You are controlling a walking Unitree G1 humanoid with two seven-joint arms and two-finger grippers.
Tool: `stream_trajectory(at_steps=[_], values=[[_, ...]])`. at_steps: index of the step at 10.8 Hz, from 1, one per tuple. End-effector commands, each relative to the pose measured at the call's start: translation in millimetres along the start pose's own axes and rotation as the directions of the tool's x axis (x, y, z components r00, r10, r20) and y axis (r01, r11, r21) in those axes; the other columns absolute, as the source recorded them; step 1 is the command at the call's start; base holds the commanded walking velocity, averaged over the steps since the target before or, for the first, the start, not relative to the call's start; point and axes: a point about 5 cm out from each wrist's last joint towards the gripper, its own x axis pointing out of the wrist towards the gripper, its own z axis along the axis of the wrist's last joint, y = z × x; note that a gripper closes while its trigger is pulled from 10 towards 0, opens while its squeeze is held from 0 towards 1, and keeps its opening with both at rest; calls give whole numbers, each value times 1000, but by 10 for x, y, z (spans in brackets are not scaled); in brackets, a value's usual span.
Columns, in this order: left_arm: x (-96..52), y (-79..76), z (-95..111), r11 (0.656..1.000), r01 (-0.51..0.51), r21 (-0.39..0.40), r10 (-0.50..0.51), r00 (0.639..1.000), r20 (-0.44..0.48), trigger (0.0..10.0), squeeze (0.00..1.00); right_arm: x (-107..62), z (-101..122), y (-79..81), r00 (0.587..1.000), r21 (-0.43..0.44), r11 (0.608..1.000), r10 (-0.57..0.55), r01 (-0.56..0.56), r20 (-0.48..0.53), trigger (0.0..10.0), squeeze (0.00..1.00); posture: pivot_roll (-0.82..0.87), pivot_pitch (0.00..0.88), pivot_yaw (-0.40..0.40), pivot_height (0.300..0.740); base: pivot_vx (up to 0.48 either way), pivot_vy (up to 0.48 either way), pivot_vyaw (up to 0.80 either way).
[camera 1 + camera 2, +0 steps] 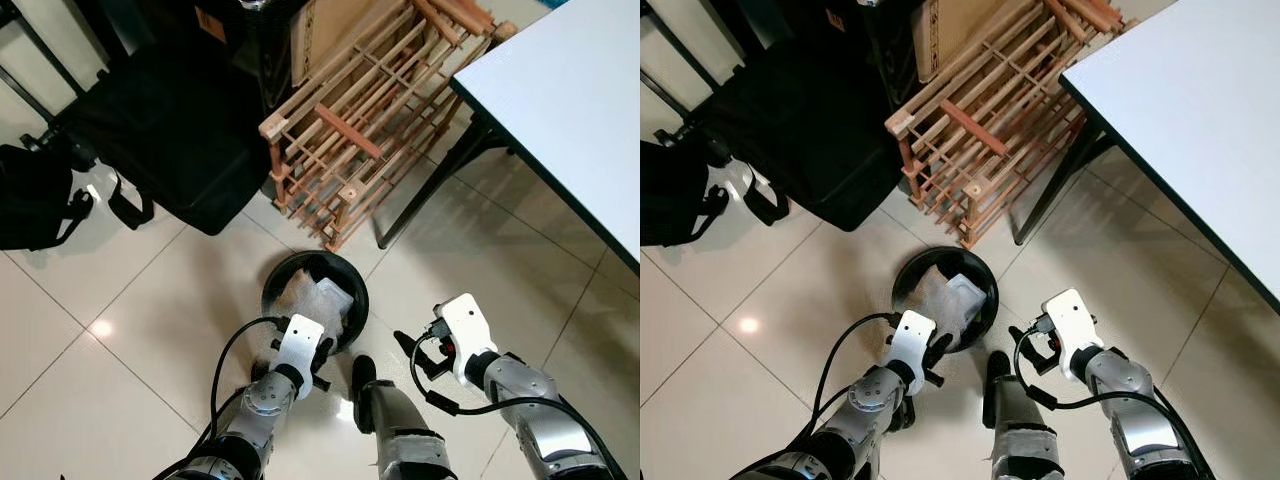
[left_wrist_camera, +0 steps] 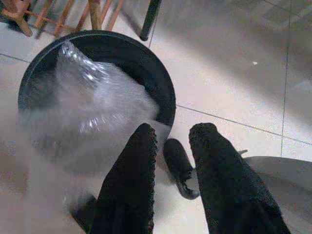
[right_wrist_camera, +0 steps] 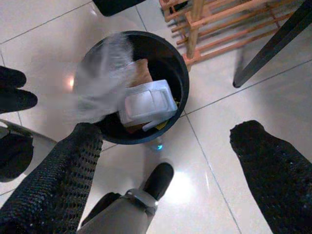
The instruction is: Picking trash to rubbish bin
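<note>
Head view: the bin [image 1: 352, 283] is sitting on open tile, wooden rack [image 1: 350, 130] crowding its 12 o'clock rim.

Left wrist: left claw [image 2: 171, 146], fingers parted and empty, is hovering beside the bin's rim, clear plastic [image 2: 92, 105] still falling in.

Right wrist: right claw [image 3: 170, 153] is gaping wide and empty, a white container [image 3: 146, 105] lying in the bin.

Wooden rack [image 1: 365, 120] (tilted) between black bag [image 1: 170, 130] and white table [image 1: 570, 110], on tiled floor [image 1: 120, 300]

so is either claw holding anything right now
No, nothing is held. The left claw is open beside the rubbish bin, with the plastic wrap still dropping into the bin. The right claw is open and empty.
</note>
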Motion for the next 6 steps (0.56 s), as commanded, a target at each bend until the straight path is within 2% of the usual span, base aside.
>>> stream_trajectory(at_steps=[1, 2, 3, 4, 6], values=[[-61, -91, -167, 999, 31, -13, -32, 998, -54, 10000, 0, -55, -142, 62, 999, 27, 1000, 16, -16, -32, 10000, 0, -127, 495, -26, 740, 0, 0, 0], [-63, -104, -168, 999, 45, -22, -46, 998, -50, 10000, 1000, -62, -146, 77, 999, 29, 999, 20, -19, -31, 10000, 0, -129, 503, -27, 740, 0, 0, 0], [-62, -113, -173, 999, 40, -15, -40, 998, -56, 10000, 380, -64, -144, 84, 999, 31, 999, 22, -21, -30, 10000, 0, -127, 504, -27, 740, 0, 0, 0], [-61, -114, -173, 999, 34, -13, -35, 998, -57, 10000, 0, -60, -137, 91, 999, 30, 999, 23, -22, -30, 10000, 0, -125, 504, -27, 740, 0, 0, 0], [-71, -104, -189, 999, 31, -14, -32, 998, -60, 10000, 0, -32, -118, 106, 1000, 29, 999, 21, -20, -23, 10000, 0, -121, 496, -23, 740, 0, 0, 0]])
